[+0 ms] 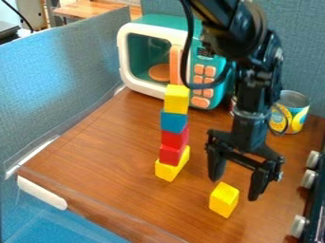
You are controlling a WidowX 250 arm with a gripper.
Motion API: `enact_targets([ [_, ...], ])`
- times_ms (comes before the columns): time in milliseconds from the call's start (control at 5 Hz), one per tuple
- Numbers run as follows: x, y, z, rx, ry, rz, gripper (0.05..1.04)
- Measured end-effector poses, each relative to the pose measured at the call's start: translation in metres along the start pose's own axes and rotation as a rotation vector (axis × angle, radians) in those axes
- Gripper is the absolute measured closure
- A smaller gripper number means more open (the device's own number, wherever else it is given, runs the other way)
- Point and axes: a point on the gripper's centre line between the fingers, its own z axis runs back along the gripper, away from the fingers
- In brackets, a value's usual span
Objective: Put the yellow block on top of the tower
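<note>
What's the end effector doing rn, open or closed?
End effector: open, holding nothing, by the lone yellow block on the table.

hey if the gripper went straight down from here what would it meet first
Probably the loose yellow block, which looks to be below the open gripper, though the depth is unclear.

I see the tower (174,122) left of the loose block (224,200). Behind them, the microwave (150,57) stands left of the can (296,114).
</note>
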Motion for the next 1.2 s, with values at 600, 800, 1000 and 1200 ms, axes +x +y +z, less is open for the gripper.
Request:
enact_targets([
  [600,-0.006,0.006,-0.019,0.019,0.093,0.071,0.083],
  [800,-0.008,0.011,-0.025,0.011,0.128,0.086,0.114],
  [1000,-0.007,0.014,-0.023,0.006,0.139,0.087,0.385],
  [1200,-0.007,0.014,-0.023,0.006,0.139,0.087,0.553],
])
